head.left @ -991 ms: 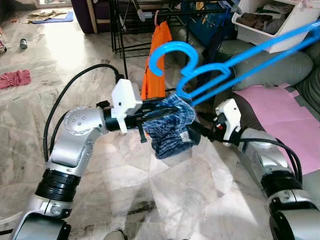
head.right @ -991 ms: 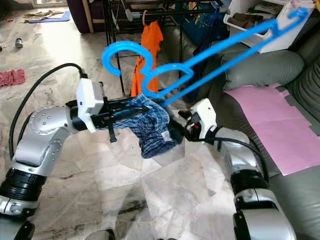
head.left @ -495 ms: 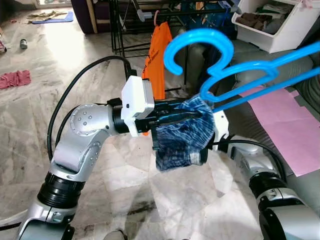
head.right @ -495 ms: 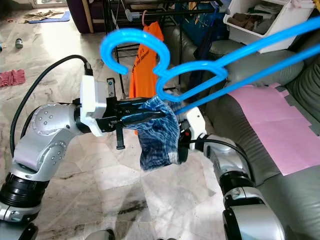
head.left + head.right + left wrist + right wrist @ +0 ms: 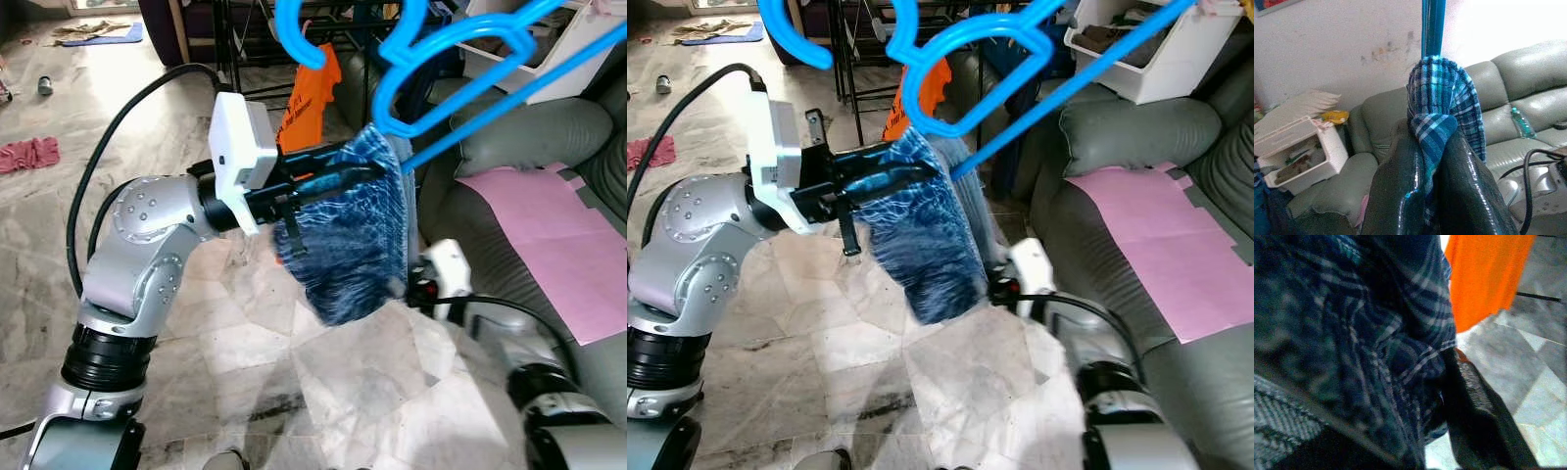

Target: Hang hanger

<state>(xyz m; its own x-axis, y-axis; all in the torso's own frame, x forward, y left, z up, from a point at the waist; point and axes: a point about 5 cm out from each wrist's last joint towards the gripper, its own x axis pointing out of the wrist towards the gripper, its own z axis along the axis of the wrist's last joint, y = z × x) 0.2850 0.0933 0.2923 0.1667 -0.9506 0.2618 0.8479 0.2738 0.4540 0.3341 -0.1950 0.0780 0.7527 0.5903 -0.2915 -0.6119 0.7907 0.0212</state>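
Overhead, blue hanger (image 5: 460, 44); left gripper (image 5: 367, 174) fingers pinched on its plaid cloth (image 5: 353, 235).

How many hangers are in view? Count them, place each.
1: the blue hanger, high near the camera, plaid cloth draped on it. More may be hidden on the rack behind.

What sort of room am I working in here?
Probably a home living room doubling as a laundry spot: a grey sofa, a marble-look tiled floor, and a dark drying rack with an orange garment hanging on it.
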